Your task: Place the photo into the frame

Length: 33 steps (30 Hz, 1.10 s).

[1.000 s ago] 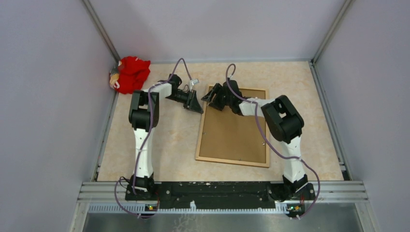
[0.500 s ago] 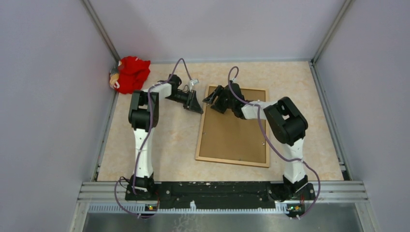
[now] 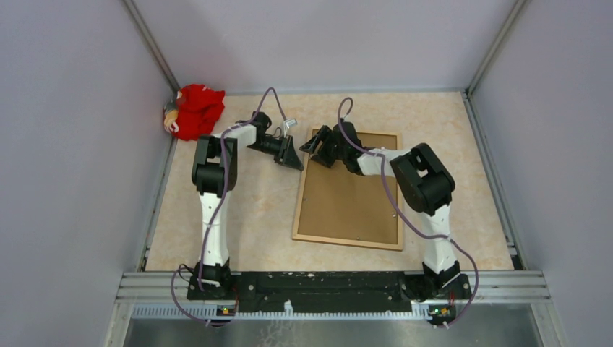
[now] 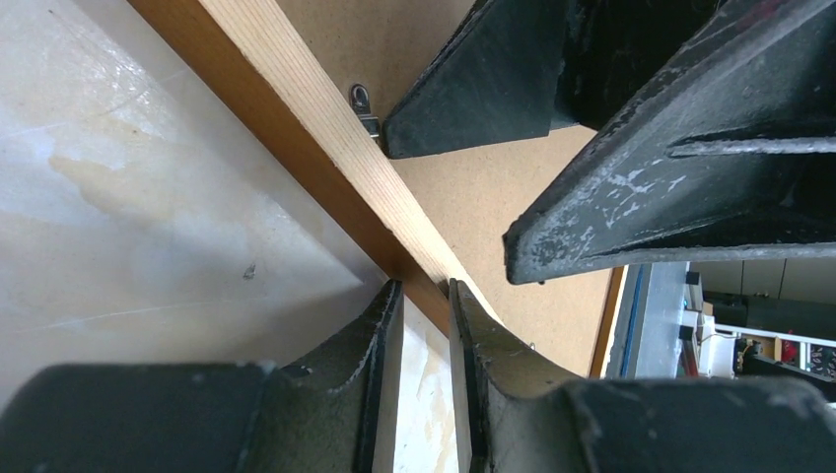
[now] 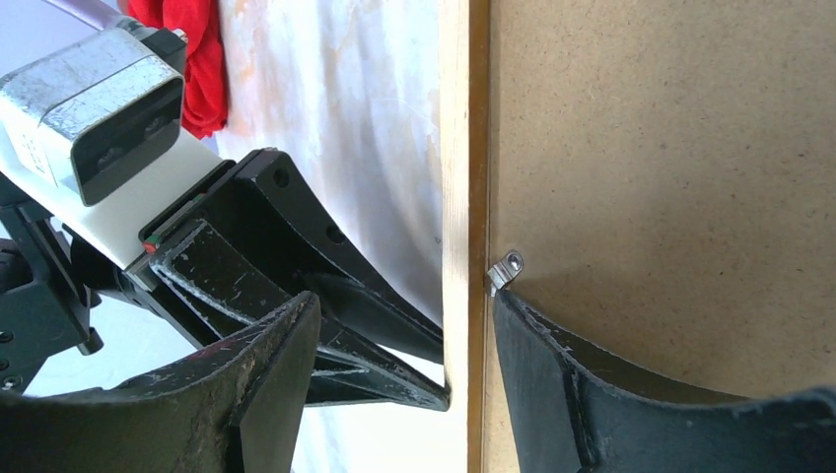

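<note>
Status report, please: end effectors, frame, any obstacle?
Right end effector open, astride frame rail. Left end effector at same rail, grip unclear. Photo unseen; backing board fills frame.

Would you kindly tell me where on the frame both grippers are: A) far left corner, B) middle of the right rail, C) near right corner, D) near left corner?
A: in the top view the left gripper and the right gripper both sit at the far left corner of the frame.

The frame (image 3: 347, 241), narrow golden-brown wood, lies flat and back-up on the tabletop (image 3: 253, 210), brown backing board (image 3: 350, 202) filling it.
</note>
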{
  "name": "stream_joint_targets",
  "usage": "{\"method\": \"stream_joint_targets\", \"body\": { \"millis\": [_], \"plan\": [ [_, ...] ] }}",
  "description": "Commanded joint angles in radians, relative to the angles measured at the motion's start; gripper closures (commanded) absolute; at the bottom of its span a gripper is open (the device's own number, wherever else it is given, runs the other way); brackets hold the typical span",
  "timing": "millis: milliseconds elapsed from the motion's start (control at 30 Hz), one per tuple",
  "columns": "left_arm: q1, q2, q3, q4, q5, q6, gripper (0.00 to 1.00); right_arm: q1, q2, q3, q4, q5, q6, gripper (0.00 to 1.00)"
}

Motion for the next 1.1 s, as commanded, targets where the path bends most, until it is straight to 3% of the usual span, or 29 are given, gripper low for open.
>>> {"method": "stream_joint_targets", "body": {
  "millis": [0, 667, 833, 933, 1067],
  "plan": [
    [-0.001, -0.017, -0.036, -0.025, -0.091, 0.04, 0.71, 0.019, 0.04, 0.039, -0.03, 0.003, 0.01, 0.35],
    [0.002, -0.041, -0.056, -0.04, -0.089, 0.055, 0.7, 0.019, 0.033, 0.087, -0.043, -0.003, -0.059, 0.33],
    [0.027, -0.067, -0.041, -0.1, -0.091, 0.114, 0.66, -0.04, -0.12, 0.063, -0.094, -0.096, -0.144, 0.2],
    [0.034, -0.098, -0.048, -0.147, -0.129, 0.184, 0.61, -0.123, -0.267, -0.002, -0.191, -0.074, -0.245, 0.13],
    [0.027, -0.159, -0.113, -0.143, -0.176, 0.24, 0.58, -0.282, -0.454, -0.139, -0.308, -0.006, -0.319, 0.11]
  ]
}}
